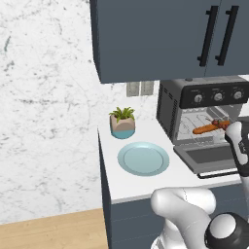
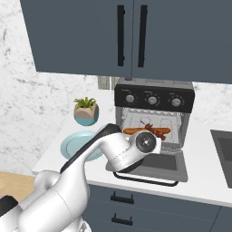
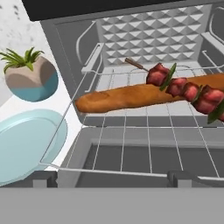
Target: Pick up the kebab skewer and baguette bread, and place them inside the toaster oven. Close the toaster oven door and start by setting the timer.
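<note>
The toaster oven [image 1: 168, 104] [image 2: 154, 86] stands on the counter with its toaster oven door [image 1: 209, 155] [image 2: 167, 163] [image 3: 131, 157] dropped open. On the wire rack [image 3: 131, 131] inside lies the baguette bread [image 3: 131, 97] [image 1: 206, 129] [image 2: 131, 131]. The kebab skewer [image 3: 188, 89] [image 1: 221, 124] [image 2: 156, 131] rests slanted across its right end. My hand [image 1: 237, 136] hovers just outside the oven mouth, above the door, looking in. Its fingers are hidden behind my wrist [image 2: 145, 142]. Nothing sits between the jaws in the hand view, and they stand open.
A light blue plate [image 1: 143, 159] [image 2: 74, 145] [image 3: 26, 144] lies on the counter left of the oven. Behind it stands a small potted plant [image 1: 122, 124] [image 2: 86, 111] [image 3: 30, 78]. Three knobs [image 2: 152, 100] line the oven's top strip. Dark blue cabinets [image 1: 155, 39] hang overhead; a sink [image 2: 224, 149] sits at right.
</note>
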Motion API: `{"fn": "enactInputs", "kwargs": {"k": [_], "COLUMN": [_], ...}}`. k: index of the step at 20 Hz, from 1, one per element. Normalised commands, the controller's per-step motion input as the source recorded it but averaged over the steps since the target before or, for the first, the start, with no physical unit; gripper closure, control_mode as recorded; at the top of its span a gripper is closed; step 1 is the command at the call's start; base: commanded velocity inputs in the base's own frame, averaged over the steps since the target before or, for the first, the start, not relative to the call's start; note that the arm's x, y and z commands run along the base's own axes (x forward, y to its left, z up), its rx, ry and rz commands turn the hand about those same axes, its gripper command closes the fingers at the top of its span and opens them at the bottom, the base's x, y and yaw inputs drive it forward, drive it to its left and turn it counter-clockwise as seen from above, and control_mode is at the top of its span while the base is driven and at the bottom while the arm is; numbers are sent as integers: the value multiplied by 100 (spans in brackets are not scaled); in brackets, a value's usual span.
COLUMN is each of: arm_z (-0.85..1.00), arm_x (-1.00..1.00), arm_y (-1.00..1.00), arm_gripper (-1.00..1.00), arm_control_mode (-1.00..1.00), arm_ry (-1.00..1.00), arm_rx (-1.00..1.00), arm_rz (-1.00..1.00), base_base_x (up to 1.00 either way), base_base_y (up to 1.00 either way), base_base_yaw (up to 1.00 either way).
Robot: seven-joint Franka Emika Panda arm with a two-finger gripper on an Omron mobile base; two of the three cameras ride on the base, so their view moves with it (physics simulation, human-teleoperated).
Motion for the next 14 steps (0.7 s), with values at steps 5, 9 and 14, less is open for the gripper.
{"fn": "enactInputs", "kwargs": {"k": [5, 9, 14], "arm_z": [0, 0, -5], "arm_x": [1, 2, 15], "arm_y": [-4, -1, 0], "arm_gripper": [-100, -100, -100], "arm_control_mode": [-100, -100, -100], "arm_ry": [0, 0, -1], "arm_rx": [-1, -1, -4], "arm_rz": [-12, -14, 1], "base_base_x": [0, 0, 0], "base_base_y": [0, 0, 0], "base_base_yaw": [0, 0, 0]}}
